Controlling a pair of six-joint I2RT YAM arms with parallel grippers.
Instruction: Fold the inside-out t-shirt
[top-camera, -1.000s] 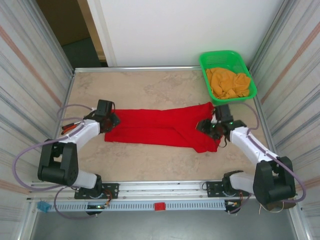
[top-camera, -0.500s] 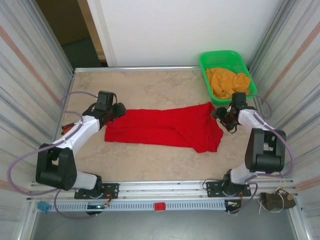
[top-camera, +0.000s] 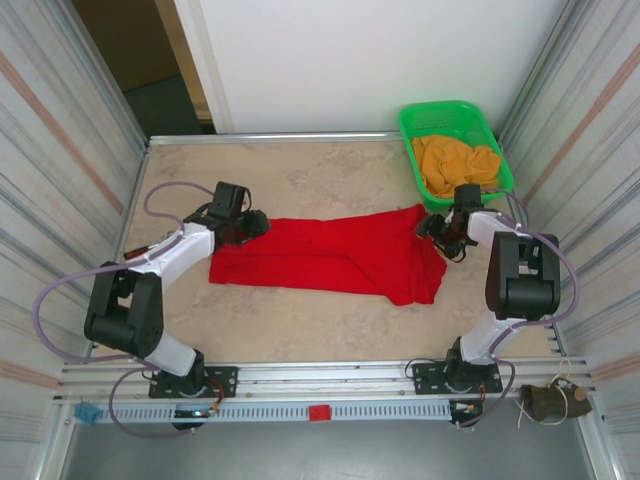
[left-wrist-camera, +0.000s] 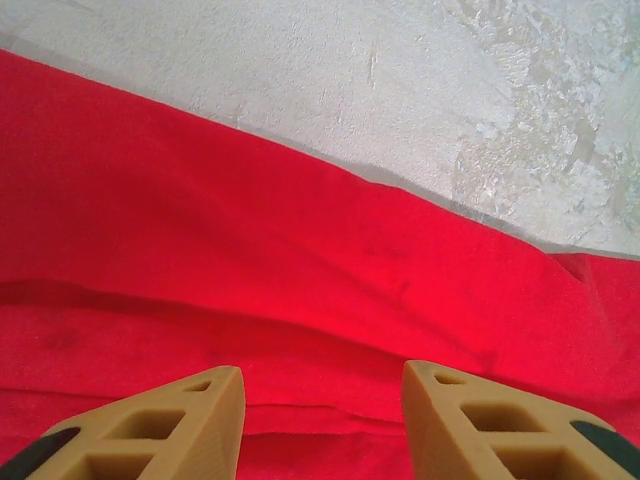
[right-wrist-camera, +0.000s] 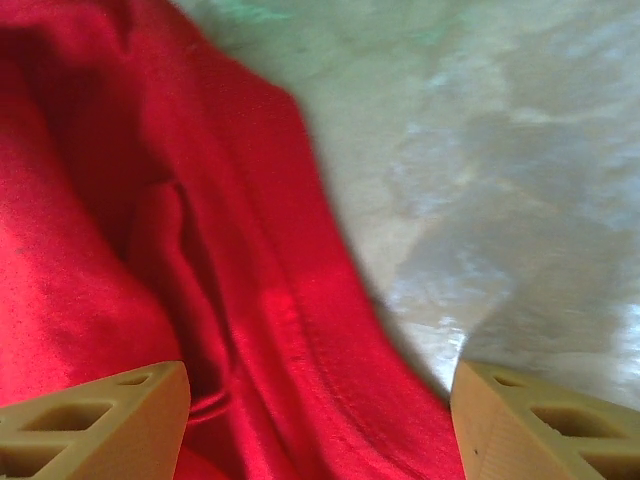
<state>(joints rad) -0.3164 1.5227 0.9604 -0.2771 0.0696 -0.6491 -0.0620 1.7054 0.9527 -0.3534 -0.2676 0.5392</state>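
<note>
The inside-out t-shirt (top-camera: 330, 255) lies flattened as a long red band across the middle of the table, widest at its right end. My left gripper (top-camera: 252, 225) hovers at the shirt's far left corner. In the left wrist view its fingers (left-wrist-camera: 215, 400) stand apart over red fabric (left-wrist-camera: 300, 250), open, with nothing between them (left-wrist-camera: 320, 385). My right gripper (top-camera: 433, 228) is at the shirt's right edge. In the right wrist view it (right-wrist-camera: 315, 390) is open, straddling the shirt's hemmed edge (right-wrist-camera: 300, 330) and bare table.
A green basket (top-camera: 440, 107) holding an orange-yellow cloth (top-camera: 455, 165) stands at the back right corner, just behind the right gripper. Metal side walls bound the table (top-camera: 300, 170) on the left and right. Bare tabletop lies behind and in front of the shirt.
The left gripper has slid right along the shirt's far edge. The right arm moved down at the shirt's right end, swung toward the basket, and its jaws opened wider.
</note>
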